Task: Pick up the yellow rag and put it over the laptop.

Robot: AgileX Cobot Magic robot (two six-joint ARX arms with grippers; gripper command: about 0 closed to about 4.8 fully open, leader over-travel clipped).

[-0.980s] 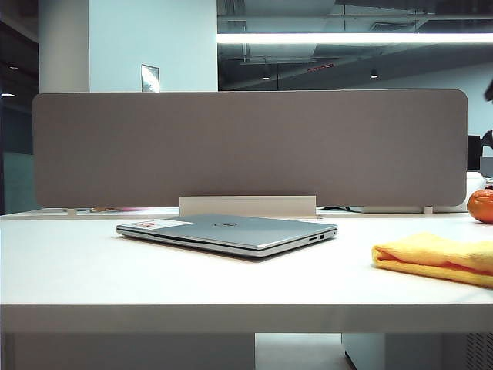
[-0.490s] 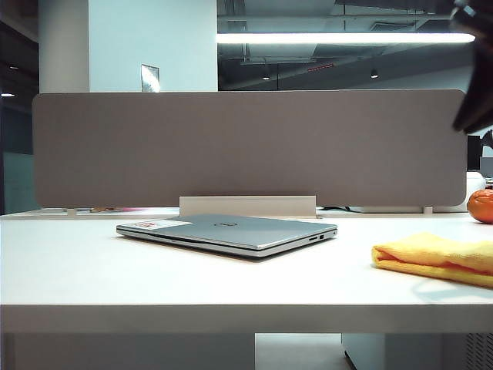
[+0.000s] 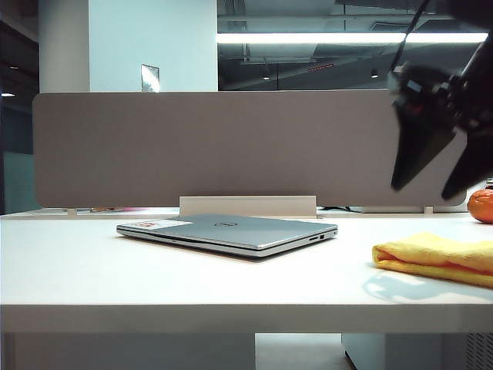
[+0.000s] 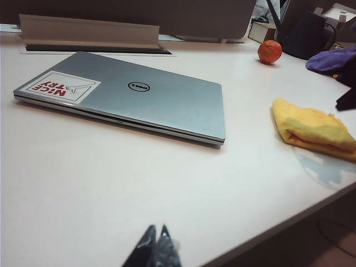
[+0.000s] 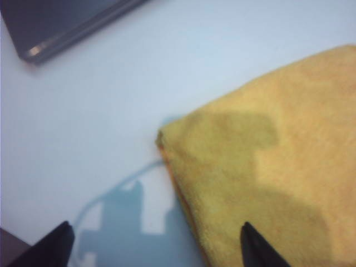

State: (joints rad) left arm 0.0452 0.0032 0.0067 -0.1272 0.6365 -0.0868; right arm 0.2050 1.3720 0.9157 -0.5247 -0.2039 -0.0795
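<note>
Right gripper [image 3: 433, 187] hangs in the air above the yellow rag [image 3: 435, 259], two dark tapered fingers [image 3: 408, 158] pointing down and spread wide apart, nothing between them; its shadow falls across the cloth and the table [image 3: 154, 277]. From the right wrist view the two fingertips [image 5: 55, 242] stand far apart with the rag's [image 5: 267, 167] corner under the gap. One rag, soft and fuzzy, folded flat with a rounded fold edge and orange creases, lying on the smooth white tabletop near its right end, long axis running left to right. To its left, well apart, sits the one laptop [image 3: 227, 231], thin, silver-grey metal, lid shut, round logo in the middle, white-and-red sticker [image 4: 63, 88] at a corner, its long side also left to right, ports facing the rag. One glossy orange fruit [image 3: 481, 206] behind the rag. Left gripper [image 4: 156, 247] hangs in the air above table height, tips pressed together, holding nothing.
</note>
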